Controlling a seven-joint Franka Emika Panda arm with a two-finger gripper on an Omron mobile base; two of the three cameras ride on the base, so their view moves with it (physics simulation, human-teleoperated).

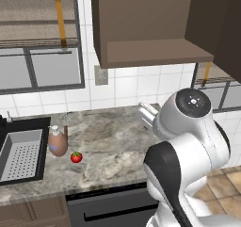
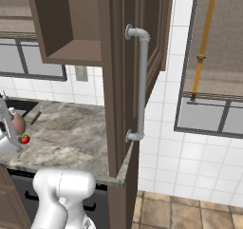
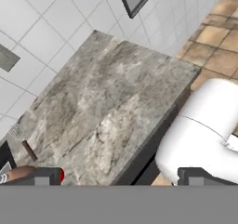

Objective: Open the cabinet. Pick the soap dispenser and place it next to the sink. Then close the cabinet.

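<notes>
At the hand view's bottom edge the gripper [image 3: 119, 176] shows its fingers spread wide and holding nothing above the counter [image 3: 107, 107], while in the left base view's lower left the soap dispenser [image 1: 57, 142] stands just beside the sink [image 1: 21, 156] with a tomato [image 1: 76, 157] near it, under the open cabinet [image 1: 155, 28] at the top.

Cabinet [image 1: 141, 37] matt wood; counter [image 1: 113, 141] polished stone.
</notes>
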